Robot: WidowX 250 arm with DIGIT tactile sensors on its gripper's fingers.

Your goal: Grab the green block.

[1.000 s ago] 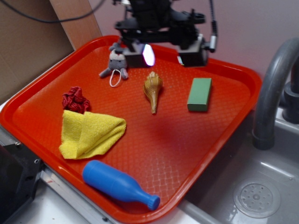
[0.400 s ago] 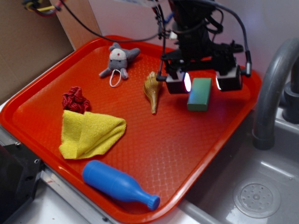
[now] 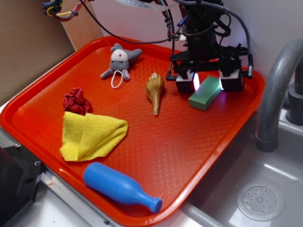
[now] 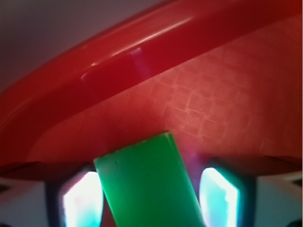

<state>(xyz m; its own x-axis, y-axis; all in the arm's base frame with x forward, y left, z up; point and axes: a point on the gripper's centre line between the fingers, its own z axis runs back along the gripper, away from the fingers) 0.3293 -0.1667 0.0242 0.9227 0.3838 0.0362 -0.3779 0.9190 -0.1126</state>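
Red tray [image 3: 142, 156] sits beside a sink, w/ yellow cloth [image 3: 92, 135], blue bottle [image 3: 120, 187], seashell [image 3: 155, 90] and plush toy [image 3: 120, 60] spread across it. Hand [image 3: 208, 81] is down at the tray's far right, fingers spread. Green block [image 3: 205, 93] lies skewed between them, close to the left finger [image 4: 83, 201]; contact unclear.

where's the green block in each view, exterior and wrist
Exterior: the green block lies at the tray's far right, between the fingers of the gripper, right of the seashell.
Wrist: the green block fills the bottom centre, skewed, between the two glowing finger pads.
Shared landmark: the red tray's raised rim, seen beyond the block as a curved band in the wrist view.
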